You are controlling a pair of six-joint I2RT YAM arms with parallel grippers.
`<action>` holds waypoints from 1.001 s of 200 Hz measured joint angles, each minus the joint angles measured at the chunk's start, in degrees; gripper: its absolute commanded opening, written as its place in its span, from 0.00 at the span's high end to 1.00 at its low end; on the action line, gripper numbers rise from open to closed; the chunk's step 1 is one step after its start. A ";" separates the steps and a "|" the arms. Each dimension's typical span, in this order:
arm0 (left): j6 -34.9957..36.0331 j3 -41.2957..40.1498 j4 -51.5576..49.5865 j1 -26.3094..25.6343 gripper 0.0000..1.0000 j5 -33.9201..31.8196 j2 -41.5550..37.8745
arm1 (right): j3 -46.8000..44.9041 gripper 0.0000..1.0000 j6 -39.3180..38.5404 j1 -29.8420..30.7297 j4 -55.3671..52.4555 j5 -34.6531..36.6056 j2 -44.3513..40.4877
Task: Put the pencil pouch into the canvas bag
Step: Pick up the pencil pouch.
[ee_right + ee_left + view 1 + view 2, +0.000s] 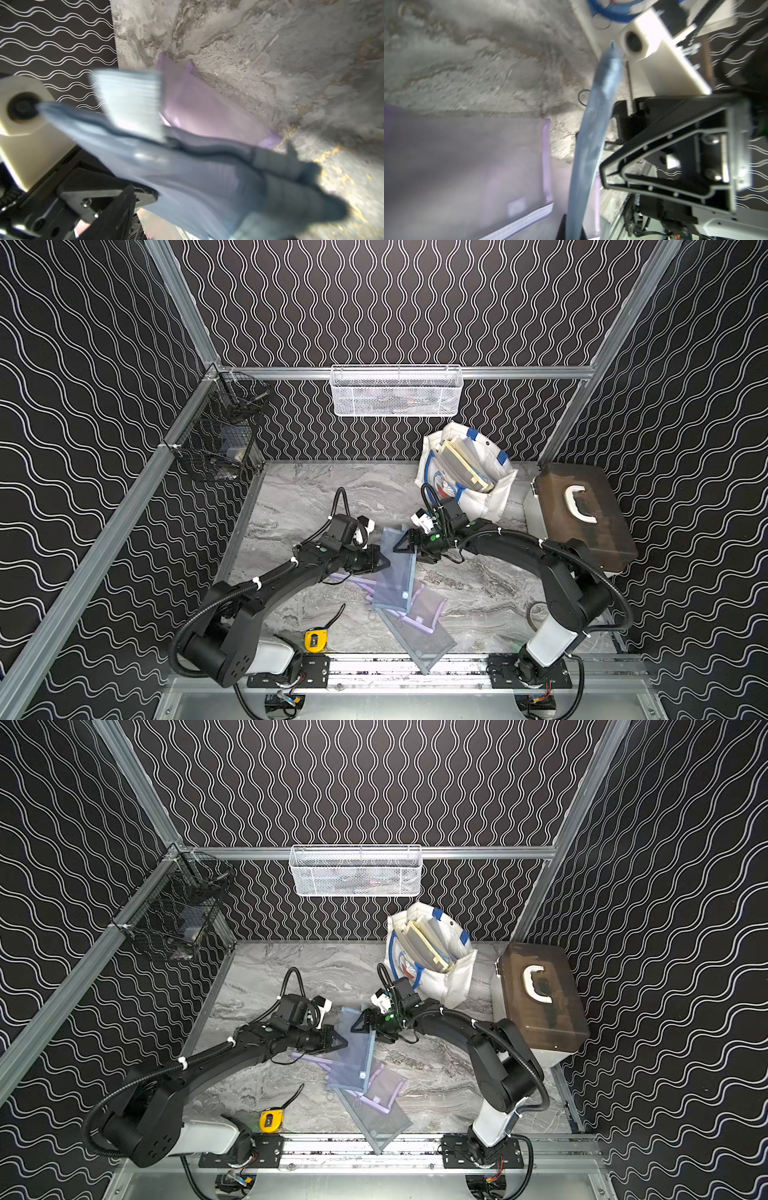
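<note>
Centre of table (316, 497): pencil pouch (395, 580), blue mesh, pinched at its 9 o'clock edge by left gripper (384, 563), clamped tight. At pouch's 1 o'clock corner, right gripper (406, 545), jaws spread. Further toward 1 o'clock, apart: canvas bag (496, 495), upright.

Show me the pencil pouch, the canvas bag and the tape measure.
pencil pouch (397, 578): in a top view, mid mesh panel.
canvas bag (492, 499): in a top view, side wall.
tape measure (316, 641): in a top view, yellow case.
</note>
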 measured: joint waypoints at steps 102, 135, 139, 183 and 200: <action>-5.29 7.72 5.05 2.84 1.00 5.05 -7.78 | -5.11 0.13 9.20 -1.60 11.67 -6.27 -14.36; -8.50 6.49 10.71 2.84 1.00 7.28 -8.87 | -4.87 0.24 11.47 -1.57 16.11 -7.96 -14.29; -8.57 6.32 11.08 2.84 1.00 7.56 -8.96 | -4.81 0.27 11.80 -1.57 16.72 -8.15 -14.23; -10.29 5.40 14.49 2.84 1.00 8.74 -9.97 | -6.05 0.63 15.65 -1.57 23.91 -8.79 -14.03; -10.75 4.72 15.58 2.84 1.00 8.72 -10.19 | -6.73 0.75 16.87 -1.64 26.21 -8.76 -14.49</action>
